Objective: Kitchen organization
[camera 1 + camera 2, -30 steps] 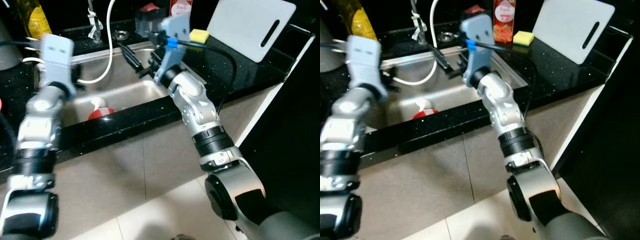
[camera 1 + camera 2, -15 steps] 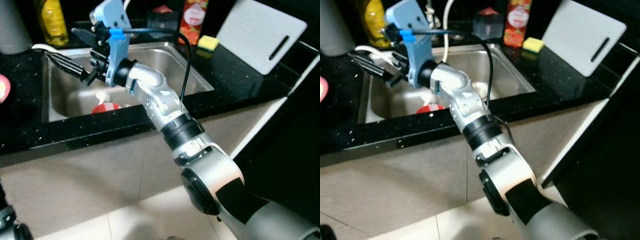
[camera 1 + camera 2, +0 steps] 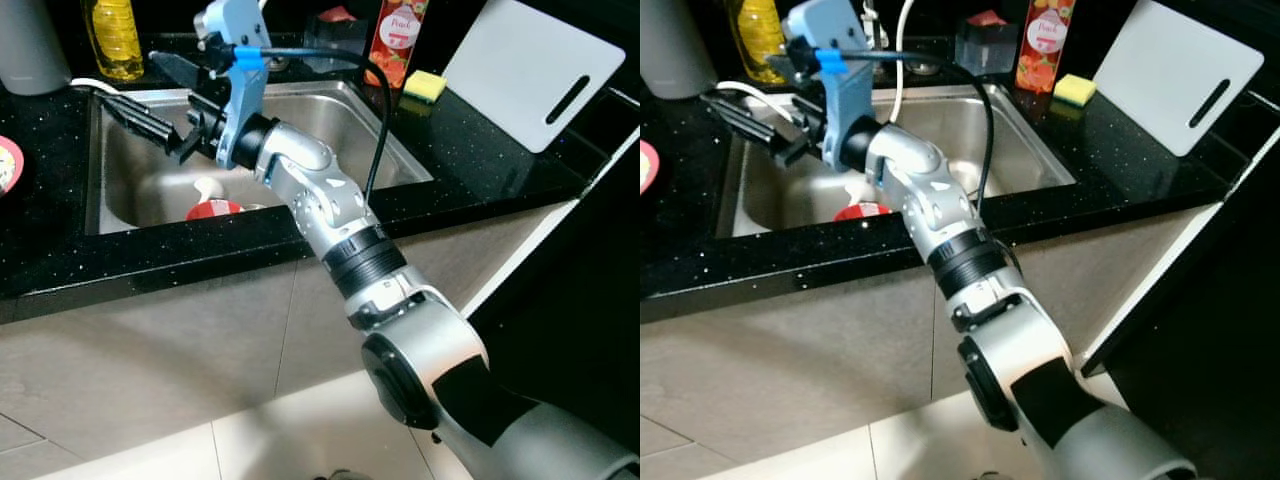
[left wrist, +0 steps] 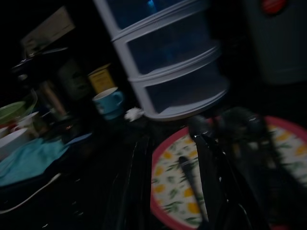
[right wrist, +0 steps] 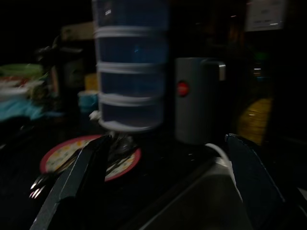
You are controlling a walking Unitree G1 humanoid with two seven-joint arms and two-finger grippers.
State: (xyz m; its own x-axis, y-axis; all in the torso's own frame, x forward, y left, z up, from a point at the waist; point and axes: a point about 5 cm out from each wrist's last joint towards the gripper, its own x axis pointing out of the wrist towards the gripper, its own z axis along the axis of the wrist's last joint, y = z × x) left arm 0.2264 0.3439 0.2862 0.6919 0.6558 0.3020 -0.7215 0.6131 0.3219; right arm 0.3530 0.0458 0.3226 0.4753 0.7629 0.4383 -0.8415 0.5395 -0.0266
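r arm stretched fwd-left, r hand (image 3: 150,92) fingers spread wide; l hand (image 4: 168,182) fingers apart.

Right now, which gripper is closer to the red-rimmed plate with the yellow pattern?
Left. The left gripper is held just short of the plate, seen close in its wrist view. The right gripper is open above the sink, with the plate off to its side.

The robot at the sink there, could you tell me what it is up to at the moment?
The robot is bent over a black kitchen counter with its right gripper stretched across the steel sink, fingers open and holding nothing. A red and white item lies in the basin. A yellow bottle, a red carton, a yellow sponge and a white cutting board stand around the sink. The left gripper hovers by a patterned plate with cutlery on it.
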